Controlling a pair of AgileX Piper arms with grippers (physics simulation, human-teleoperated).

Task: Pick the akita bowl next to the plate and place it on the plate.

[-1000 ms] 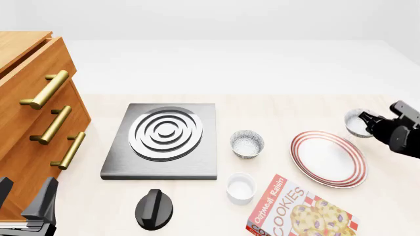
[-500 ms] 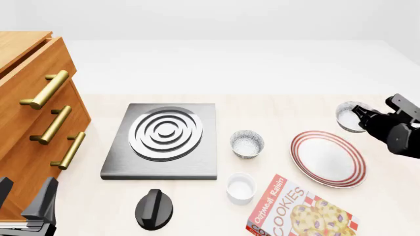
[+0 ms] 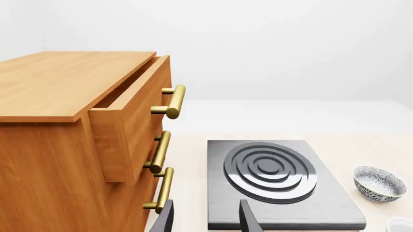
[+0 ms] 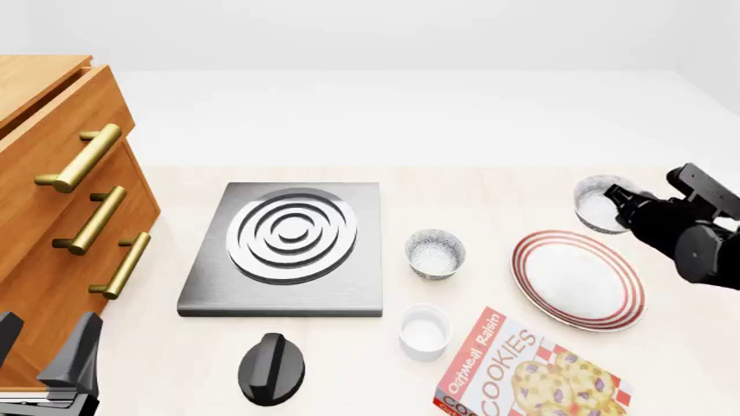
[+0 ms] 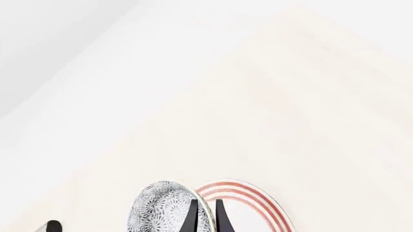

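My right gripper [image 4: 626,208] is shut on the rim of the akita bowl [image 4: 599,203], a grey-black speckled bowl with a white inside, and holds it in the air just beyond the far edge of the plate [image 4: 578,282]. In the right wrist view the fingertips [image 5: 192,216] pinch the tilted akita bowl [image 5: 160,209] with the red-ringed plate [image 5: 253,200] behind it. A second bowl [image 4: 435,253] of the same kind stands on the table left of the plate. At the near left my left gripper [image 4: 42,348] stands open, holding nothing.
A grey square stove plate [image 4: 289,243] lies left of centre, with a black knob [image 4: 272,368] in front of it. A white ramekin [image 4: 425,331] and a cookies box [image 4: 526,374] sit near the front. A wooden drawer cabinet [image 4: 58,199] fills the left side, its top drawer partly pulled out.
My right gripper has risen with the akita bowl in it and carried it leftward, off the table beside the plate. The left arm has not moved.
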